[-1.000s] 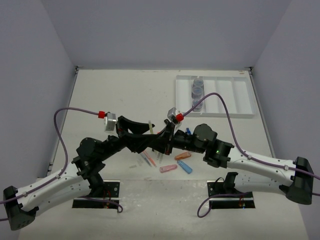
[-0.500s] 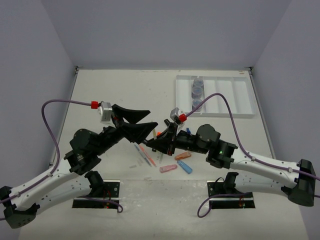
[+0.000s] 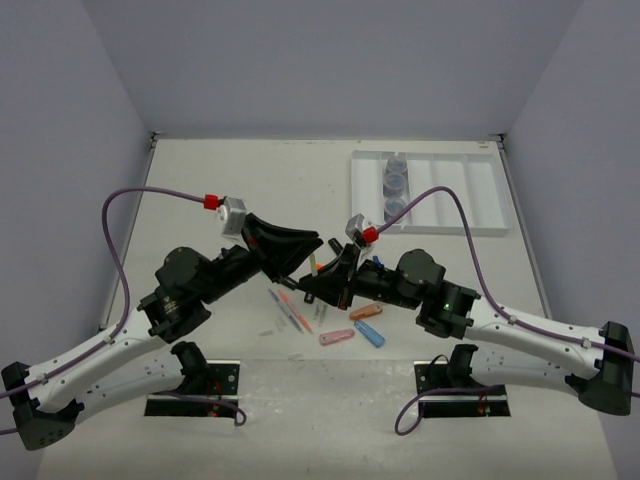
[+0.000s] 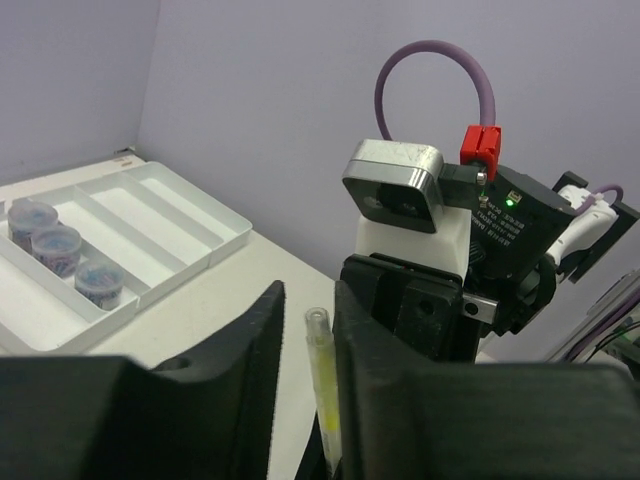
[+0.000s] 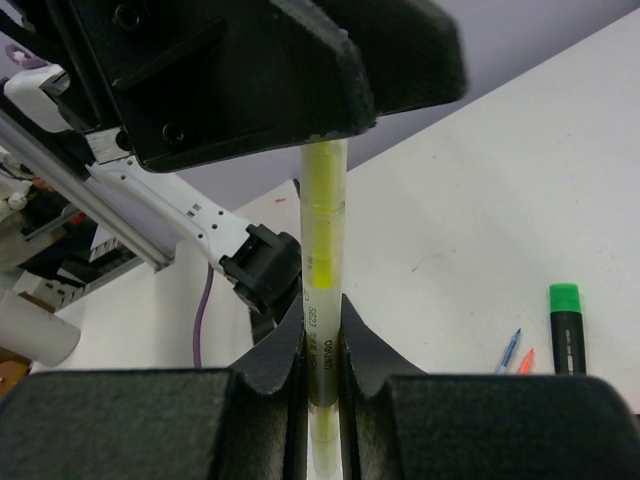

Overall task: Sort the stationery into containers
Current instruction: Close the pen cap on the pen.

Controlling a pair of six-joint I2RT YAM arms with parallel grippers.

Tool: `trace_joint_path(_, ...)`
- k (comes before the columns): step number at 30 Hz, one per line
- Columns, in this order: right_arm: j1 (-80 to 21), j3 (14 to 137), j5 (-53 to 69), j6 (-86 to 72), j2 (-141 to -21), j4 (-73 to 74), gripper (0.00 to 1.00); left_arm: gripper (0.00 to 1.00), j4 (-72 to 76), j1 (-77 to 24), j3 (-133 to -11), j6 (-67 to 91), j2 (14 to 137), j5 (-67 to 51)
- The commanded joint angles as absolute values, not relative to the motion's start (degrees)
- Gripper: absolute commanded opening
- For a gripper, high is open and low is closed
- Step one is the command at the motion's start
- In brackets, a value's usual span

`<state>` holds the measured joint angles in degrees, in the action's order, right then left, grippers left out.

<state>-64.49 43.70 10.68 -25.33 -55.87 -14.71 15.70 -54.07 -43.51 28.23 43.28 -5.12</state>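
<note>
A yellow-green pen (image 5: 322, 230) was held above the surface (image 3: 250, 180), between the two arms where they met in the middle of the top view. The right gripper (image 5: 322, 310) was clenched on the pen's clear lower barrel, both fingers (image 5: 275, 350) pressed against its sides. The left gripper (image 4: 310, 295) was set around the same pen from the other side. In the left wrist view a dark gap was seen between the pen and one finger, so these fingers seemed to be released rather than clenched, though the contact point was hidden.

The white tray (image 3: 465, 190) was seen at the far right of the surface, well apart from both grippers. Three round jars (image 3: 395, 183) were lined up in its second compartment from the left; the other compartments visible held nothing.

Loose items were scattered on the surface below the grippers: a pink capsule piece (image 3: 336, 338), an orange capsule piece (image 3: 366, 312) and a blue capsule piece (image 3: 370, 335) near one another, and several thin pens (image 3: 295, 310) to their left. A green-capped highlighter (image 5: 567, 330) was seen lying on the surface in the right wrist view.
</note>
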Motion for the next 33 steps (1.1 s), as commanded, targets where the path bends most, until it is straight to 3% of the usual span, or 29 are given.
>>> trace_joint_path(1,-64.51,43.55,7.74,-23.82,-53.88,-15.64,0.00,0.16,16.52,-54.14,-43.77,29.22,43.59,-7.59)
trace_joint_path(6,-64.51,45.46,6.26,-22.92,-54.04,-15.08,0.00,0.00,17.25,-54.16,-43.11,31.12,44.63,-10.20)
trace_joint_path(16,-62.73,53.88,-2.01,-16.16,-55.95,-14.01,0.00,0.00,14.49,-54.23,-39.97,36.34,45.18,-11.78)
trace_joint_path(29,-50.95,75.79,7.69,-14.98,-65.44,-8.84,0.00,0.00,18.78,-56.31,-30.98,40.99,45.00,-14.24)
trace_joint_path(33,-50.89,75.97,8.99,-15.40,-67.85,-8.22,0.00,0.00,18.86,-56.34,-30.53,41.18,45.38,-13.70)
